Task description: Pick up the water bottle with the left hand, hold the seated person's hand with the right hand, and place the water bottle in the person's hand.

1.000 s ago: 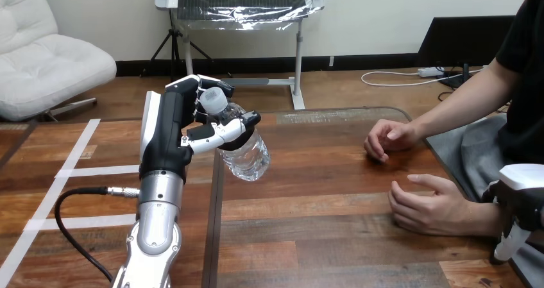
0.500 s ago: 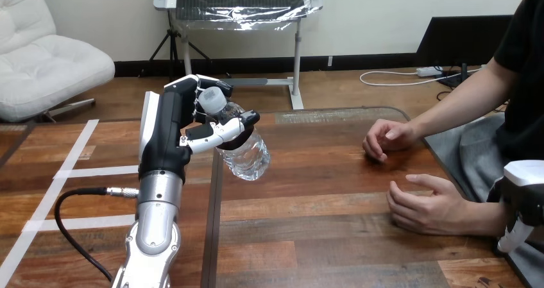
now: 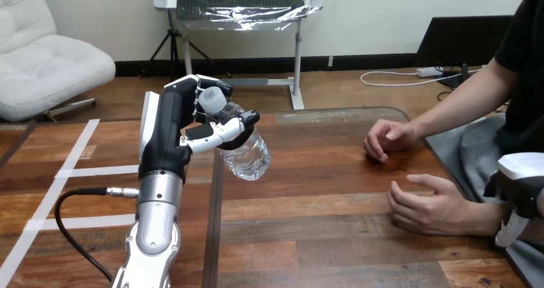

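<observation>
My left hand (image 3: 172, 129) is raised over the table's left half, shut on a clear plastic water bottle (image 3: 247, 154) with a white cap. The bottle hangs tilted in the air, its base pointing down and to the right. At the right edge my right hand (image 3: 521, 186) sits beside the wrist of the person's nearer hand (image 3: 425, 206). That hand rests on the table on its side, fingers loosely curled. I cannot tell whether my right hand touches or grips the wrist. The person's farther hand (image 3: 387, 139) lies loosely closed on the table.
The wooden table (image 3: 321, 243) has a dark seam running front to back under the bottle. White tape lines (image 3: 77, 170) cross its left part. A black cable (image 3: 70, 224) loops beside my left forearm.
My right hand has shifted slightly up and left beside the person's wrist. My left hand and the bottle have stayed in place.
</observation>
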You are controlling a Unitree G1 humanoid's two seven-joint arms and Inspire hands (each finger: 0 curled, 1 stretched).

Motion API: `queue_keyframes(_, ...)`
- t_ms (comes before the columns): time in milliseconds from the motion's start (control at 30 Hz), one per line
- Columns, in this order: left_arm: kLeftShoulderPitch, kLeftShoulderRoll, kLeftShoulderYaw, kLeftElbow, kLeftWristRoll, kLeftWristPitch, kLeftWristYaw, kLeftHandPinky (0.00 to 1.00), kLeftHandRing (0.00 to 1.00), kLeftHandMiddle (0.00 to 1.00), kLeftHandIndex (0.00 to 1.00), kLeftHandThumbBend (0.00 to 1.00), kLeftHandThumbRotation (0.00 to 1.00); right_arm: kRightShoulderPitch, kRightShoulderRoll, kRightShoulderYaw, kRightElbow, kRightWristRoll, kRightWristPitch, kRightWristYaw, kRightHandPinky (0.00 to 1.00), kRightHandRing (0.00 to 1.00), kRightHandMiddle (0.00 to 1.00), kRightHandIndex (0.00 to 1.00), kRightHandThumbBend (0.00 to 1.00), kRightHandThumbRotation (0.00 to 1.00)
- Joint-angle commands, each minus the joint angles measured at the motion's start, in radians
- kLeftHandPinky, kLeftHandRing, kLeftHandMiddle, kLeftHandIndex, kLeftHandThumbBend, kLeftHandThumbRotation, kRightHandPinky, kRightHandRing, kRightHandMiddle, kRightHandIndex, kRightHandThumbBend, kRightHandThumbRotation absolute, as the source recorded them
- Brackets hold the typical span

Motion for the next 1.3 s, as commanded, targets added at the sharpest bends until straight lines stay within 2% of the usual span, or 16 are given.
queue_keyframes(0, -0.055, 0.011, 0.021, -0.029, -0.007, -0.017, 0.005, 0.39, 0.42, 0.46, 0.49, 0.66, 0.00, -0.037, 0.022, 0.032, 0.085, 0.015, -0.033, -0.031, 0.47, 0.62, 0.73, 0.76, 0.74, 0.01)
queue_keyframes(367, -0.054, 0.008, 0.027, -0.036, -0.005, -0.013, 0.007, 0.39, 0.42, 0.46, 0.49, 0.66, 0.00, -0.047, 0.033, 0.030, 0.135, 0.081, -0.094, -0.070, 0.48, 0.60, 0.70, 0.71, 0.73, 0.00)
queue_keyframes(467, -0.052, 0.004, 0.032, -0.043, -0.014, 0.002, -0.001, 0.39, 0.42, 0.46, 0.49, 0.66, 0.00, -0.058, 0.038, 0.044, 0.152, 0.082, -0.095, -0.065, 0.48, 0.60, 0.69, 0.71, 0.73, 0.00)
queue_keyframes(700, -0.050, 0.002, 0.037, -0.045, -0.019, 0.004, -0.004, 0.40, 0.42, 0.45, 0.49, 0.66, 0.00, -0.059, 0.059, 0.035, 0.174, 0.121, -0.103, -0.075, 0.50, 0.61, 0.70, 0.70, 0.73, 0.00)
queue_keyframes(900, -0.049, 0.001, 0.040, -0.048, -0.023, 0.006, -0.005, 0.40, 0.42, 0.46, 0.49, 0.66, 0.00, -0.060, 0.073, 0.033, 0.189, 0.155, -0.116, -0.078, 0.45, 0.57, 0.67, 0.69, 0.73, 0.00)
queue_keyframes(1067, -0.047, 0.000, 0.043, -0.056, -0.027, 0.012, -0.006, 0.40, 0.42, 0.46, 0.49, 0.66, 0.00, -0.055, 0.078, 0.033, 0.190, 0.178, -0.122, -0.084, 0.45, 0.56, 0.67, 0.69, 0.73, 0.00)
queue_keyframes(1167, -0.045, 0.001, 0.043, -0.059, -0.026, 0.012, -0.004, 0.40, 0.42, 0.45, 0.49, 0.66, 0.00, -0.068, 0.080, 0.057, 0.200, 0.166, -0.118, -0.066, 0.44, 0.56, 0.67, 0.69, 0.72, 0.00)
queue_keyframes(1267, -0.045, 0.003, 0.043, -0.060, -0.021, 0.009, -0.001, 0.40, 0.42, 0.45, 0.49, 0.66, 0.00, -0.072, 0.085, 0.061, 0.209, 0.167, -0.118, -0.063, 0.44, 0.56, 0.66, 0.69, 0.72, 0.00)
